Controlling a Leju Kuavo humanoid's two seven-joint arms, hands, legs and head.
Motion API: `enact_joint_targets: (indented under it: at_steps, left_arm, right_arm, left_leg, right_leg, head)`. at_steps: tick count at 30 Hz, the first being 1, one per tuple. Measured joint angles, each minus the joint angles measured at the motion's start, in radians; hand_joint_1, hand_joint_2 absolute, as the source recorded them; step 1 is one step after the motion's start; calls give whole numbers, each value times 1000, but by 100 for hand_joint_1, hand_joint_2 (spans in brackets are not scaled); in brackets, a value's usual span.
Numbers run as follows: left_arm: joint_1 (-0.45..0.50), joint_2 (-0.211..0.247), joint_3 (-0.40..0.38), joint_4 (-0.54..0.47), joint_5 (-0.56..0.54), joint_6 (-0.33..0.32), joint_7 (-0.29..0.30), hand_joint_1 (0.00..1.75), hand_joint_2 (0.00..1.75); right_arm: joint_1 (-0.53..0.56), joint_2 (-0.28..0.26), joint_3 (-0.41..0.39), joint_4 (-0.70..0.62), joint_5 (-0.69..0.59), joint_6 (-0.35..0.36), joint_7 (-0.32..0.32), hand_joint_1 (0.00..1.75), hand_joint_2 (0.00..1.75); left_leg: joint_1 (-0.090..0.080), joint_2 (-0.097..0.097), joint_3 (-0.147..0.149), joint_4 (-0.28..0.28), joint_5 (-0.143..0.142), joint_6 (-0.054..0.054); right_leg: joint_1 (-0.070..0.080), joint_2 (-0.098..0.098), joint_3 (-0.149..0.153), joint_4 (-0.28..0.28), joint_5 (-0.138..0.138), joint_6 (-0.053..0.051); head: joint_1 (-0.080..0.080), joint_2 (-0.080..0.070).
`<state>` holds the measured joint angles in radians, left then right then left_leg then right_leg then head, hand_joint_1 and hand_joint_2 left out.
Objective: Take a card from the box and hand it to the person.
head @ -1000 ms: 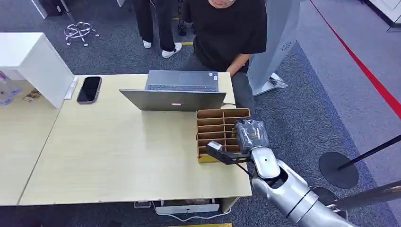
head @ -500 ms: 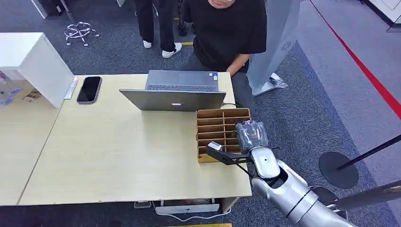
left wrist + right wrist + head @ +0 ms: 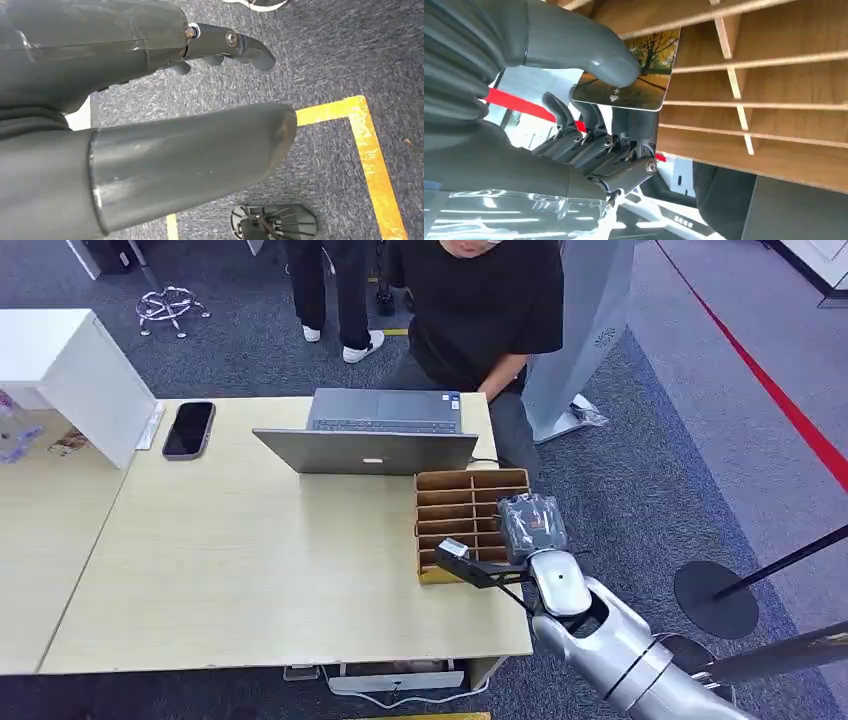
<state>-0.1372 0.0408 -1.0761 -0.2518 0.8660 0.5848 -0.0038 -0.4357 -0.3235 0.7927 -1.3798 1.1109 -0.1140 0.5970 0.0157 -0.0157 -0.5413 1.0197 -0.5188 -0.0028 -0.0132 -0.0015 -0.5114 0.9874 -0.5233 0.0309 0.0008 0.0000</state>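
Fingers (image 3: 589, 117) and thumb of the right hand (image 3: 530, 525) pinch a card (image 3: 636, 82) with an autumn-tree print, just at the box (image 3: 450, 502) and its dividers, on the table (image 3: 250, 570) near the person (image 3: 480, 310). Beside the laptop (image 3: 370, 435), the box sits at the table's right end. Left hand (image 3: 150, 100) hangs over carpet, fingers loosely apart, holding nothing.

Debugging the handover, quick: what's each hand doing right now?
Left hand: holds nothing, fingers apart.
Right hand: pinches a card with an autumn tree picture, by the wooden box.
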Motion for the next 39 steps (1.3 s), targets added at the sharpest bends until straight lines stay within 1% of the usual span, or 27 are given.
enact_joint_targets:
  at_steps: [4, 6, 8, 9, 11, 17, 23, 30, 34, 35, 36, 39]
  left_arm:
    - [7, 4, 0, 0, 4, -16, -14, 0, 0]
    - [12, 7, 0, 0, 6, -17, -20, 0, 0]
    - [15, 10, 0, 0, 7, -17, -20, 0, 0]
    - [15, 10, 0, 0, 8, -17, -20, 0, 0]
    - [15, 11, 0, 0, 8, -17, -20, 0, 0]
    - [16, 12, 0, 0, 11, -17, -20, 0, 0]
    - [16, 12, 0, 0, 9, -19, -20, 0, 0]
    - [14, 11, 0, 0, -5, -26, -17, 0, 0]
    - [10, 11, 0, 0, -17, -29, -3, 0, 0]
    - [9, 11, 0, 0, -19, -30, 0, 0, 0]
    - [6, 11, 0, 0, -22, -32, 1, 0, 0]
    - [-1, 11, 0, 0, -31, -35, 11, 0, 0]
  right_arm:
    - [-3, -3, 0, -33, 4, 36, 11, 148, 175]
    - [-5, -6, 0, -62, 0, 54, 11, 157, 175]
    - [-11, -11, 0, -94, -3, 74, 10, 155, 175]
    - [-16, -13, 0, -110, -3, 84, 9, 150, 175]
    - [-25, -17, 0, -147, -3, 99, 9, 147, 175]
    - [-58, -33, 9, -245, -3, 120, 10, 147, 175]
    - [-100, -43, 14, -295, -7, 151, 6, 148, 175]
    - [-174, -47, 23, -293, -64, 168, -5, 148, 175]
    - [-226, -47, 24, -254, -105, 168, -10, 145, 175]
    - [-240, -47, 24, -238, -117, 168, -10, 147, 175]
    - [-254, -47, 24, -223, -127, 166, -10, 143, 175]
    - [-288, -47, 24, -176, -187, 158, -18, 145, 175]
  left_leg:
    - [0, 0, 0, 0, 0, 0]
    - [0, 0, 0, 0, 0, 0]
    - [0, 0, 0, 0, 0, 0]
    - [0, 0, 0, 0, 0, 0]
    - [0, 0, 0, 0, 0, 0]
    - [0, 0, 0, 0, 0, 0]
    - [0, 0, 0, 0, 0, 0]
    - [0, 0, 0, 0, 0, 0]
    - [0, 0, 0, 0, 0, 0]
    - [0, 0, 0, 0, 0, 0]
    - [0, 0, 0, 0, 0, 0]
    - [0, 0, 0, 0, 0, 0]
  right_leg:
    - [0, 0, 0, 0, 0, 0]
    - [0, 0, 0, 0, 0, 0]
    - [0, 0, 0, 0, 0, 0]
    - [0, 0, 0, 0, 0, 0]
    - [0, 0, 0, 0, 0, 0]
    - [0, 0, 0, 0, 0, 0]
    - [0, 0, 0, 0, 0, 0]
    - [0, 0, 0, 0, 0, 0]
    - [0, 0, 0, 0, 0, 0]
    - [0, 0, 0, 0, 0, 0]
    - [0, 0, 0, 0, 0, 0]
    - [0, 0, 0, 0, 0, 0]
  head:
    - [0, 0]
    - [0, 0]
    - [0, 0]
    - [0, 0]
    - [0, 0]
    - [0, 0]
    - [0, 0]
    - [0, 0]
    - [0, 0]
    - [0, 0]
    - [0, 0]
    - [0, 0]
